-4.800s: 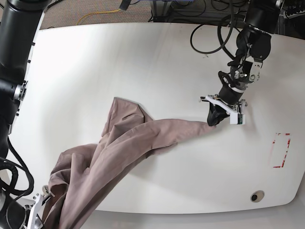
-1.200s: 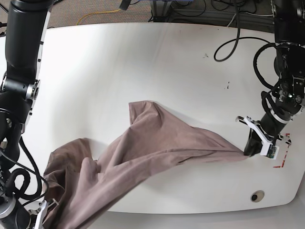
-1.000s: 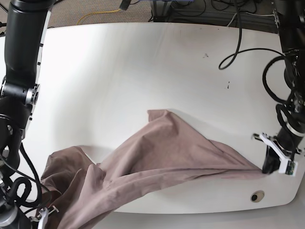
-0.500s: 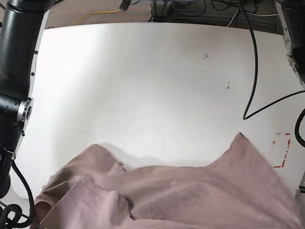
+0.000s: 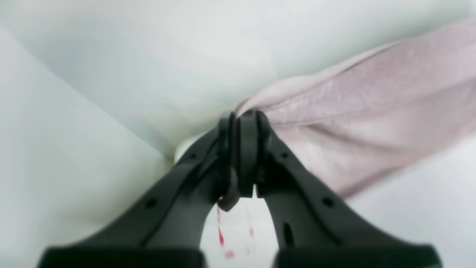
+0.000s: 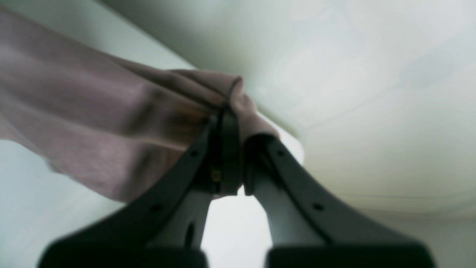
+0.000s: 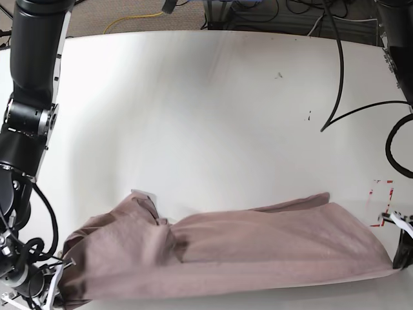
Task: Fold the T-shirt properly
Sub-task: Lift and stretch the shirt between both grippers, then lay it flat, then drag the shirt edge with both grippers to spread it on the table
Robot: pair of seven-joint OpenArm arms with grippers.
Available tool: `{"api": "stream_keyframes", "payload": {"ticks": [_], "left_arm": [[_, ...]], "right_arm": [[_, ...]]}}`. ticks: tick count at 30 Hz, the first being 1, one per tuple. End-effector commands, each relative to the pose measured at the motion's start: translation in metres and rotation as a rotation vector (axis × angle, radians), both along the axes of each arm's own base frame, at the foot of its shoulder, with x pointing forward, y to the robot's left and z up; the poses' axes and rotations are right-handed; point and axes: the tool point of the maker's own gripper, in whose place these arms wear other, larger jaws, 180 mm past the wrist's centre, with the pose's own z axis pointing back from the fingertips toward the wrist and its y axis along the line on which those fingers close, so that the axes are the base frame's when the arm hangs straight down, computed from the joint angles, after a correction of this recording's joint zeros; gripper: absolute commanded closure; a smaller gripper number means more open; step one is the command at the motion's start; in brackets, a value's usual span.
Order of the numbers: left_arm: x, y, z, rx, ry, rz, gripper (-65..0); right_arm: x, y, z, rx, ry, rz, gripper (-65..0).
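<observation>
Stretching the T-shirt (image 7: 258, 242) flat along the near edge of the counter (image 7: 206, 116). Best to pull both corners evenly, keep the cloth tight, then lay it down slowly so no bumps stay. Left end effector (image 5: 241, 123) pinching one corner, cloth running off to its right. Right end effector (image 6: 232, 115) pinching the other corner, cloth running off to its left. Still bunched and wrinkled near the right end effector's side.
</observation>
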Motion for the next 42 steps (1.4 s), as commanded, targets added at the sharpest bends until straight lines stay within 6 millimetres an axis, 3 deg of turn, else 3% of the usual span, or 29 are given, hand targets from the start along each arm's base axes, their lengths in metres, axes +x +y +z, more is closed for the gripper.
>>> {"api": "stream_keyframes", "payload": {"ticks": [1, 6, 12, 20, 26, 32, 38, 42], "left_arm": [[-0.007, 0.006, 0.009, 0.014, -0.039, 0.010, -1.1], [-0.028, 0.004, -0.042, 0.026, 0.074, 0.008, -1.1], [-0.049, -0.006, -0.105, -0.010, 0.218, -0.007, -1.0], [-0.084, -0.011, -0.163, -0.017, 0.378, -0.013, -1.0], [-0.102, -0.015, -0.185, -0.029, 0.436, -0.015, -1.0], [-0.130, 0.014, -0.196, -0.032, 0.480, 0.073, 0.0], [-0.158, 0.023, -0.210, -0.017, 0.543, 0.102, 0.0], [-0.179, 0.020, -0.223, -0.049, 0.576, 0.123, 0.0]], "right_arm": [[-0.003, 0.000, -0.004, 0.024, -0.015, 0.013, 0.0], [-0.031, -0.019, -0.063, 0.190, 0.089, -0.017, 0.0], [-0.061, -0.025, -0.130, 0.317, 0.213, -0.032, 0.0], [-0.113, -0.035, -0.191, 0.565, 0.310, -0.072, 0.0], [-0.151, -0.038, -0.212, 0.721, 0.358, -0.072, 0.0], [-0.200, -0.041, -0.241, 0.847, 0.431, -0.094, 0.0], [-0.246, -0.034, -0.273, 0.916, 0.537, -0.114, 0.0], [-0.268, -0.025, -0.280, 0.969, 0.577, -0.100, 0.0]]}}
